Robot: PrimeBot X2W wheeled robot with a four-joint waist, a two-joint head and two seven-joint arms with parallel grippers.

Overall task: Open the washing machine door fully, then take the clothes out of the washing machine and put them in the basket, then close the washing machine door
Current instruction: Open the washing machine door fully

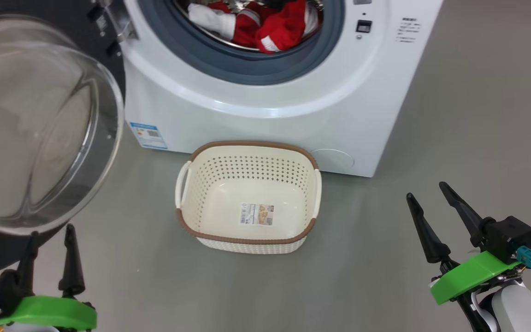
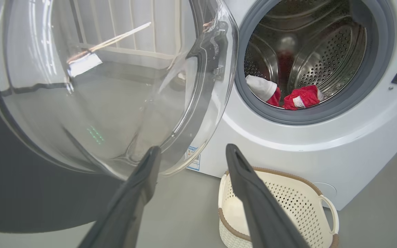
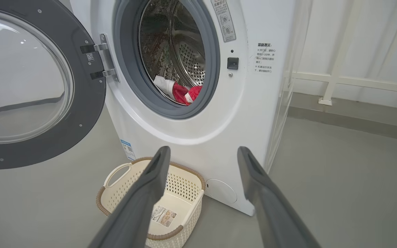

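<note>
L gripper (image 1: 51, 233) wide, R gripper (image 1: 427, 190) wide | door (image 1: 39, 124) close ahead of L | basket (image 1: 247, 144) fronts washer (image 1: 270, 124)

washing machine (image 1: 270, 124) white | clothes (image 1: 284, 25) red (white trim) | basket (image 1: 247, 246) cream, brown rim

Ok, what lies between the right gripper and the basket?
Nothing but bare grey floor: the head view shows an open stretch from the basket to the right gripper, whose fingers stand apart.
</note>
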